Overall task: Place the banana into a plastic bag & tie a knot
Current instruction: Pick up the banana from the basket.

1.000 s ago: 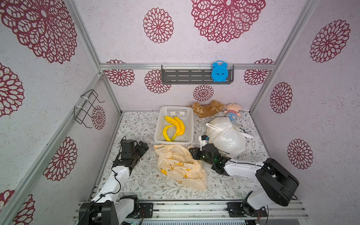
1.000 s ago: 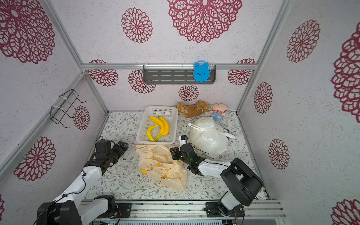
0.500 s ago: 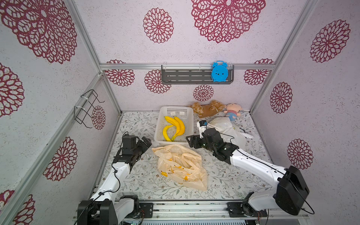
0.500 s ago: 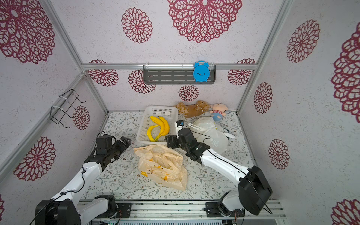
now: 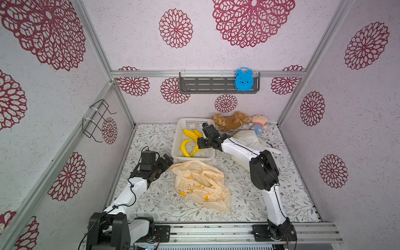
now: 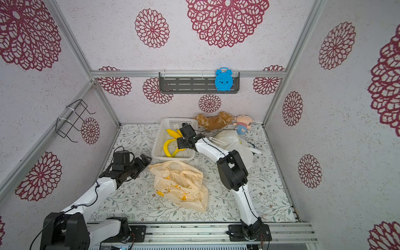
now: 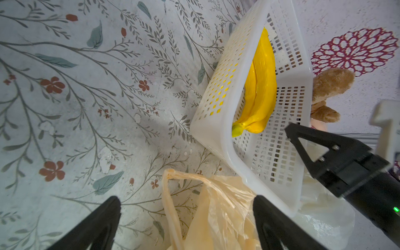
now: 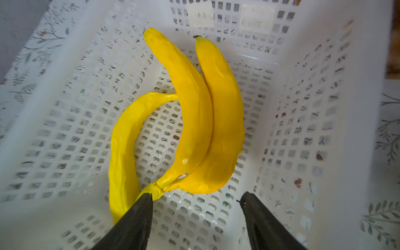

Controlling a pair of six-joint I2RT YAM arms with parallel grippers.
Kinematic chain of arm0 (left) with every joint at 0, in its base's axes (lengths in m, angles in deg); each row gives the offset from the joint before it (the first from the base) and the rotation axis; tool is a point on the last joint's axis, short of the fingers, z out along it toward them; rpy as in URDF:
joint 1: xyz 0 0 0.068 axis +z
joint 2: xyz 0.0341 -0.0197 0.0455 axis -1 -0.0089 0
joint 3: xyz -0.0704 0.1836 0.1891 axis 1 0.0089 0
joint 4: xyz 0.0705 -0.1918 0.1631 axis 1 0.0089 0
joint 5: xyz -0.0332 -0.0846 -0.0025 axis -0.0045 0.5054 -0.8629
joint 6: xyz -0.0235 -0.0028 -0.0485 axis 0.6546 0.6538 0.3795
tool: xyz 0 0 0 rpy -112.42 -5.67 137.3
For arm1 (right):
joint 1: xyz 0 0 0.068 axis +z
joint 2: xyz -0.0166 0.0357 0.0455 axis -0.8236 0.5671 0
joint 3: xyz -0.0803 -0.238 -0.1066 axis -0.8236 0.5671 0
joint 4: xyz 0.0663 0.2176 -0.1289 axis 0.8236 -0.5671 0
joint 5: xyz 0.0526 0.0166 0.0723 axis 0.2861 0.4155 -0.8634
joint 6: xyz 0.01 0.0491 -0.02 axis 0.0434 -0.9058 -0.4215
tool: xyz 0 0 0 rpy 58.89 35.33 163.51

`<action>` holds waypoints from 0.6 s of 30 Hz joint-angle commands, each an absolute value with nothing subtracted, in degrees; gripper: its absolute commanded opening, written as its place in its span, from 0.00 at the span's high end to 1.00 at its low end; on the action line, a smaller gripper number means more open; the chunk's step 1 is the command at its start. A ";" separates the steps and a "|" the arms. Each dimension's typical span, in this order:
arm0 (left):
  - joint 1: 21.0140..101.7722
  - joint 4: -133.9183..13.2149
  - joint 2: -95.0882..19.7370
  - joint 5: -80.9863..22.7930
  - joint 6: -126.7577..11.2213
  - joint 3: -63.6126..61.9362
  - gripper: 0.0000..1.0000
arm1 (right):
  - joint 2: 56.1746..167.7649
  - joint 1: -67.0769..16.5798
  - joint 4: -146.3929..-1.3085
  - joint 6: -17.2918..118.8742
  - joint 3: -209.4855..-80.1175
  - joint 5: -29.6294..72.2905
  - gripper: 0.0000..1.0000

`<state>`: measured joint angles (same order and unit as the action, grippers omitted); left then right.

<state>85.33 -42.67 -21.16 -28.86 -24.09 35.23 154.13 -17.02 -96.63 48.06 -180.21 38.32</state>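
A bunch of three yellow bananas (image 5: 190,140) (image 6: 173,142) (image 8: 194,119) lies in the white slotted basket (image 5: 179,151) (image 7: 216,104). My right gripper (image 5: 200,140) (image 6: 180,141) (image 8: 197,199) hangs open inside the basket, just short of the bunch's stem end, and one finger is almost at the stem. The crumpled yellowish plastic bag (image 5: 201,184) (image 6: 181,184) (image 7: 216,216) lies on the mat in front of the basket. At the bag's back-left corner is my left gripper (image 5: 167,161) (image 6: 146,159) (image 7: 186,201), open. A bag handle loop lies loose between its fingers.
A white plastic bag (image 5: 249,140) sits right of the basket, under my right arm. A plush bear (image 5: 229,121) and a small doll (image 5: 258,125) lie along the back wall. A wire rack (image 5: 97,121) hangs on the left wall, and a shelf with a blue clock (image 5: 244,80) on the back one.
My right arm swung from beside the yellowish bag up and back over the basket, and its jaws opened. My left arm moved right toward the bag's corner.
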 commanded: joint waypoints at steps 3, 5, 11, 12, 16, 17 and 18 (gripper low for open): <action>83.53 -44.29 -19.39 -28.25 -22.71 37.87 0.02 | 161.50 -17.40 -102.42 49.99 -191.29 41.43 0.29; 82.24 -44.78 -19.63 -28.52 -22.28 38.16 0.03 | 164.83 -17.39 -103.86 49.99 -195.20 42.72 0.28; 79.92 -46.30 -19.49 -29.75 -20.88 39.74 0.06 | 169.52 -17.55 -107.04 49.31 -200.76 46.59 0.34; 79.69 -46.54 -19.34 -30.00 -20.70 39.96 0.06 | 169.53 -17.57 -107.06 49.07 -200.63 46.30 0.40; 79.18 -46.89 -18.78 -31.11 -20.46 39.86 0.12 | 167.00 -17.58 -105.02 49.02 -197.94 44.29 0.64; 79.00 -46.98 -18.75 -31.34 -20.41 39.71 0.16 | 165.92 -17.58 -104.17 49.00 -196.85 43.69 0.69; 78.90 -47.22 -18.82 -31.46 -20.44 39.66 0.19 | 164.88 -17.61 -103.50 49.02 -195.94 43.22 0.74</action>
<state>79.60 -45.03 -19.74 -30.10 -20.55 39.51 168.38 -17.17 -103.05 49.08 -198.13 44.49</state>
